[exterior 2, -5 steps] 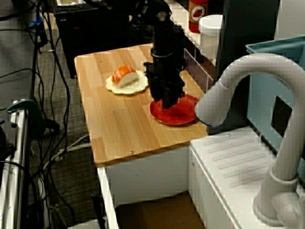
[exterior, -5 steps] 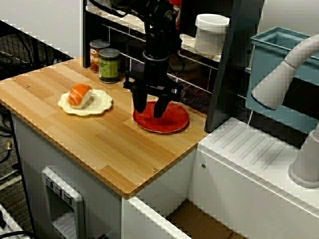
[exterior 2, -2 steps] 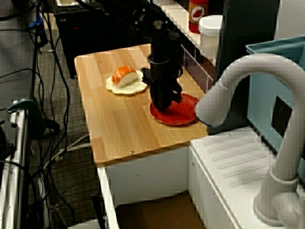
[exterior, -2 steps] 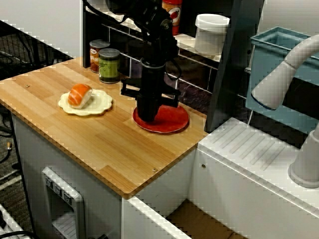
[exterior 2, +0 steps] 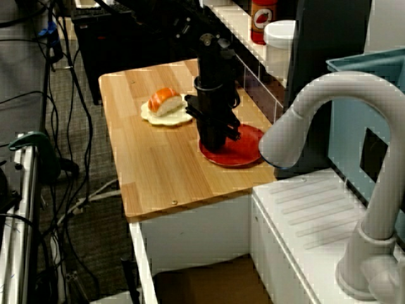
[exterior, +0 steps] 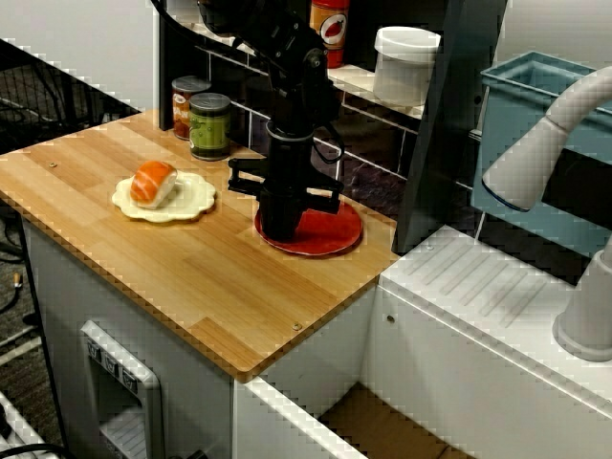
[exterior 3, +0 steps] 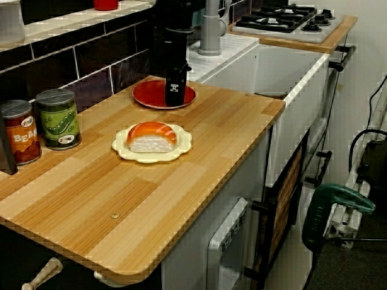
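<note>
A kitchen, as the side view shows: wooden counter (exterior 3: 151, 199), tiled wall (exterior 3: 91, 57), cans (exterior 3: 57, 119) at left, tap (exterior 3: 208, 27) and hob (exterior 3: 290, 18) at upper right.

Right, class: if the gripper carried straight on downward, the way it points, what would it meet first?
The red plate: the gripper points straight down over it, though whether they touch is unclear.

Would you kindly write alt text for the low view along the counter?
A black tool hangs tip-down over a red plate at the wooden counter's far end. Nearer, salmon sushi sits on a cream plate; a red can and green can stand left.
</note>
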You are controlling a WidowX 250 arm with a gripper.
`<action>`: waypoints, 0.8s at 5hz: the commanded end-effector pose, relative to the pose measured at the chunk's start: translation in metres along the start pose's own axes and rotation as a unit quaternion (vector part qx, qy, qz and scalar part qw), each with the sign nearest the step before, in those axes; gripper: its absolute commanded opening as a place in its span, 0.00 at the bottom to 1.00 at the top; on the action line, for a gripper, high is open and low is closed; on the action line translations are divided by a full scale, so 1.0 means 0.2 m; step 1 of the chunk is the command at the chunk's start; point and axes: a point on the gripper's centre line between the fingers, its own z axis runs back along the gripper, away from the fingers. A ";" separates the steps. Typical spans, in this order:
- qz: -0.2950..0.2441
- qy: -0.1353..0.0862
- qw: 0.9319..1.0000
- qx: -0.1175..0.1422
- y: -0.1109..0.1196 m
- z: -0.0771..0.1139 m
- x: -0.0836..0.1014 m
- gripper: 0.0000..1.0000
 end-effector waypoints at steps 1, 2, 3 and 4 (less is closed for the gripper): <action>0.009 -0.015 1.000 -0.011 0.02 0.06 0.05 0.00; 0.013 -0.014 1.000 -0.015 0.06 0.07 0.02 0.00; 0.015 -0.015 1.000 -0.017 0.10 0.08 -0.01 0.00; 0.019 -0.015 1.000 -0.020 0.15 0.10 -0.04 0.00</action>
